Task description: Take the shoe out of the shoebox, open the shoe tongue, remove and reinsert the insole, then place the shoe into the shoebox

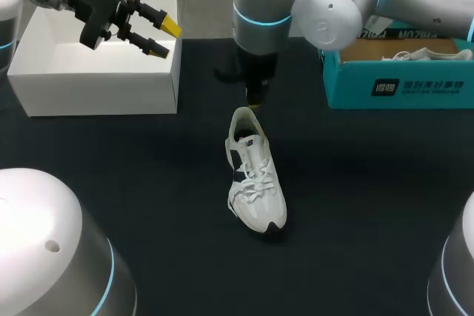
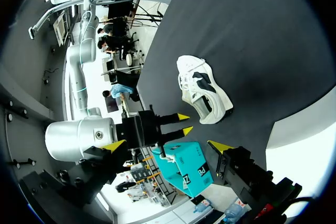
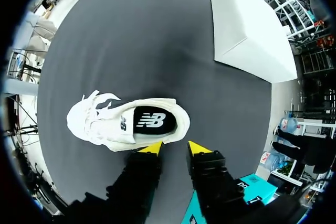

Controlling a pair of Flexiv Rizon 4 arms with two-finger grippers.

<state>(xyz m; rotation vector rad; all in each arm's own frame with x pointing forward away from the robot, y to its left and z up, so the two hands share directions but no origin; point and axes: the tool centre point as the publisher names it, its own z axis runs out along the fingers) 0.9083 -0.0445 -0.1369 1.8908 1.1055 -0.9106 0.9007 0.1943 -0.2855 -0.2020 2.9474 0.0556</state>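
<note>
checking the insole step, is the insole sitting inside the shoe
Yes, the black insole fills the opening of the white shoe.

Your table [image 1: 111, 183] is dark, matte and evenly lit; a white box [image 1: 96, 72] stands on it near the left fingers [image 1: 172, 26].

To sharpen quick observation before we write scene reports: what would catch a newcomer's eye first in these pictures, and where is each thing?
The white shoe lies alone in the middle of the dark table, laces up. The right hand hangs close by its heel with fingers open. The left hand, also open, hovers over a white box at the table's left.
</note>
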